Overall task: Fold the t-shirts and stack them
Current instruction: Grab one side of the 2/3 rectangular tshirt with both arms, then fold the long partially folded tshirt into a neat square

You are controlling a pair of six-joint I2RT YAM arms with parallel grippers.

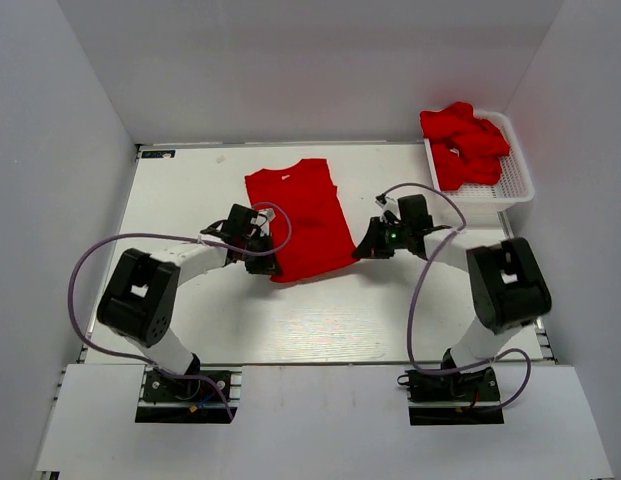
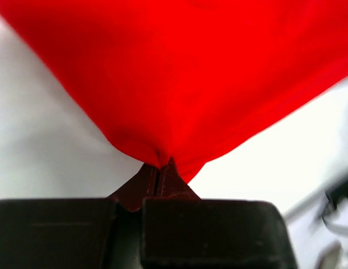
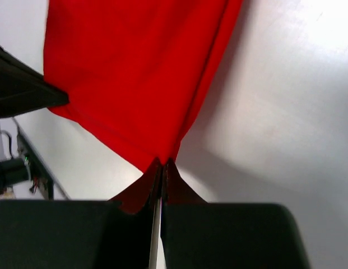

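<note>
Red t-shirt [image 1: 300,215] lying mid-table [image 1: 190,200], collar away from the arms, small white neck label [image 1: 287,176] too tiny to read. Both near hem corners hidden inside closed fingertips: left gripper [image 2: 161,168] pinching 1 corner, right gripper [image 3: 162,166] pinching the other. Heap of red t-shirts [image 1: 462,145] crumpled in white mesh basket [image 1: 518,185], far right; count impossible to make out.

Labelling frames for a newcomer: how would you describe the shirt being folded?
In the middle of the table, one red shirt lies spread. Left gripper and right gripper pinch its near corners; the other shirts sit crumpled in the basket.
</note>
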